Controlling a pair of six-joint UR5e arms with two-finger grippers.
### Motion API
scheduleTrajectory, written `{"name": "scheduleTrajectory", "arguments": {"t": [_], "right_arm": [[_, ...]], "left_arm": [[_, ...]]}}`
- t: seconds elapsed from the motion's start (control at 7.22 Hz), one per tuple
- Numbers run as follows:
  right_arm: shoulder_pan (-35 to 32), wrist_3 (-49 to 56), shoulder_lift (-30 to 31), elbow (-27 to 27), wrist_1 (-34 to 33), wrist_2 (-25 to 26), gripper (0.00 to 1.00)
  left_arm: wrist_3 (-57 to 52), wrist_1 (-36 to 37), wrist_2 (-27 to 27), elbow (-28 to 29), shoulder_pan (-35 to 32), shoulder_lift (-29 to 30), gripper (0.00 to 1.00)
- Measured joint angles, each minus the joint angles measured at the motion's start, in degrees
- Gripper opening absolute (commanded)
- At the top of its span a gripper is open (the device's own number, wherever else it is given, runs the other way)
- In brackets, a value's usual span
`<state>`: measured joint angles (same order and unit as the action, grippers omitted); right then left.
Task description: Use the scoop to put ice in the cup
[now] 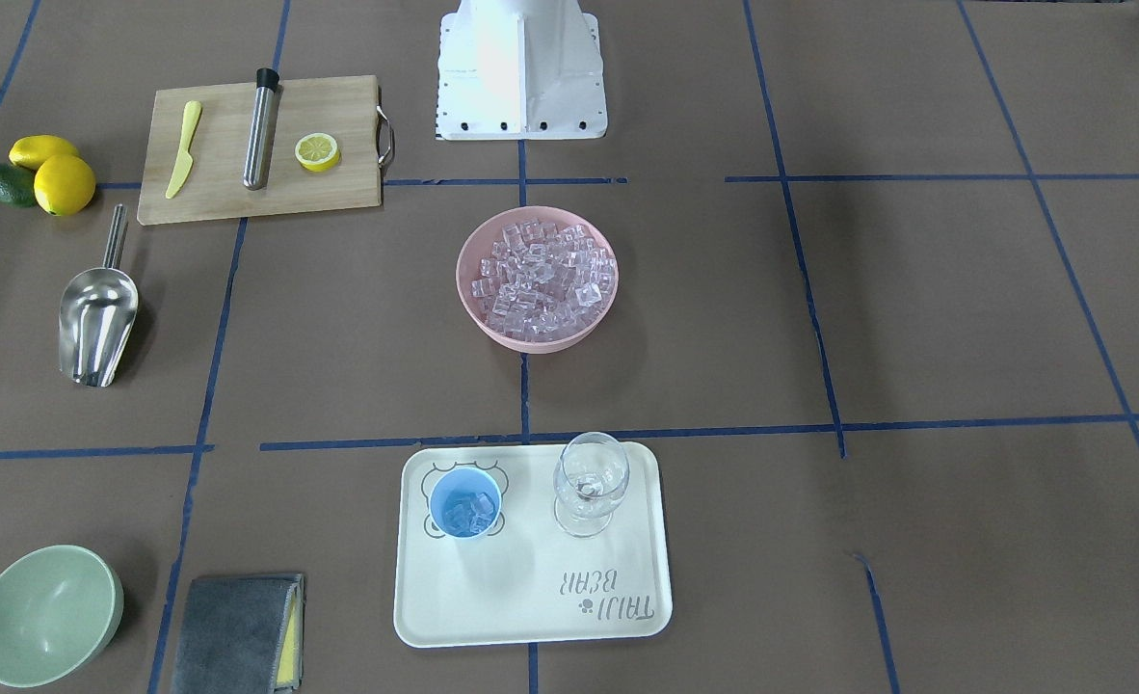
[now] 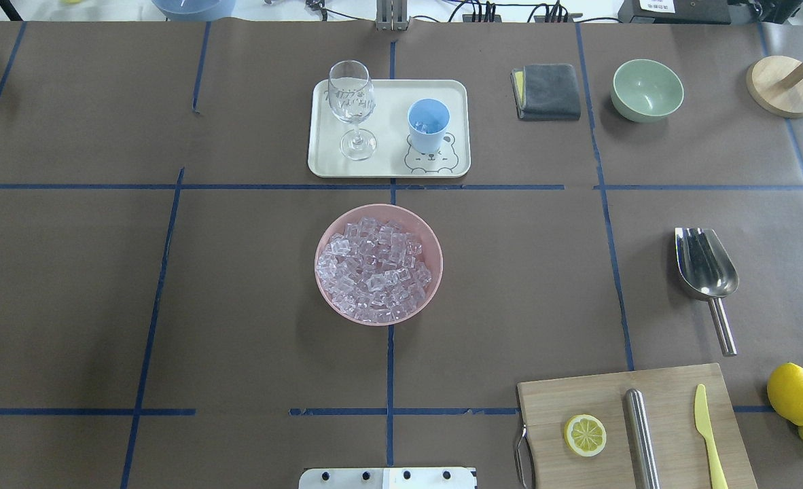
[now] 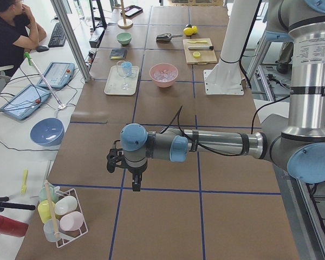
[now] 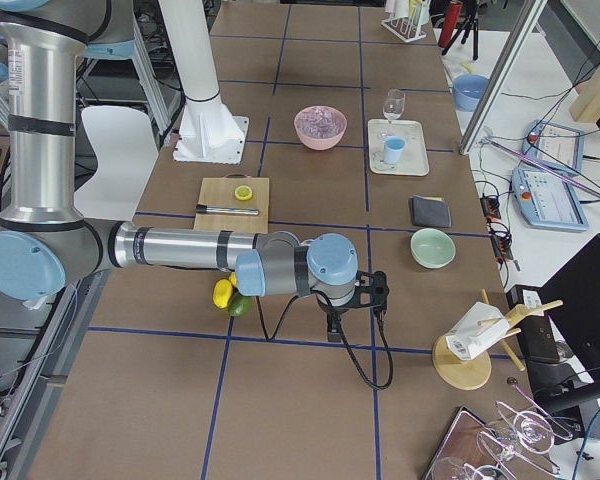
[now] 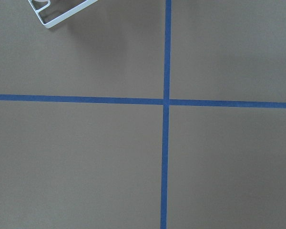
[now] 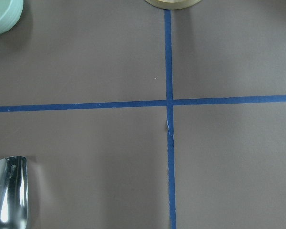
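Ice (image 2: 374,268) fills a pink bowl (image 2: 325,234) at the middle of the tabletop (image 2: 238,285), and a few cubes of ice also lie inside the cup (image 2: 427,141). The cup stands upright on a cream tray (image 2: 388,166) on the far side of the bowl from the robot, on a bear drawing. A clear glass (image 2: 352,102) stands on the same tray, beside the cup but apart from it. The scoop (image 2: 706,268) lies flat on the tabletop well off to the robot's right of the bowl, its trough facing up and its handle pointing back toward the robot. Nearer the robot than the scoop, a wooden board (image 2: 551,401) carries a lemon half (image 2: 585,435), a steel cylinder (image 2: 641,435) and a yellow knife (image 2: 707,435), with whole lemons (image 2: 793,394) just off its end. A green bowl (image 2: 647,90) and a grey cloth (image 2: 547,90) sit to the right of the tray. The left pincer (image 3: 135,183) points down over the tabletop far out toward the robot's left end. The right pincer (image 4: 335,325) points down near the lemons, with the scoop's edge at the corner of its wrist view. Both pincers show only in side views, so I cannot tell whether they are open or closed.
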<state>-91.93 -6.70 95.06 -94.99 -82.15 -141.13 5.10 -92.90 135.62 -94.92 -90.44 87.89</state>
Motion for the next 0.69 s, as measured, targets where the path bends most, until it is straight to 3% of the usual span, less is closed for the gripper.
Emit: {"name": "scheduleTrajectory", "arguments": {"t": [0.69], "right_arm": [[0.00,1.27,-0.01,-0.23,0.30,1.54,1.00]], "left_arm": [[0.00,0.00,-0.10,-0.14,0.00,0.03,1.00]]}}
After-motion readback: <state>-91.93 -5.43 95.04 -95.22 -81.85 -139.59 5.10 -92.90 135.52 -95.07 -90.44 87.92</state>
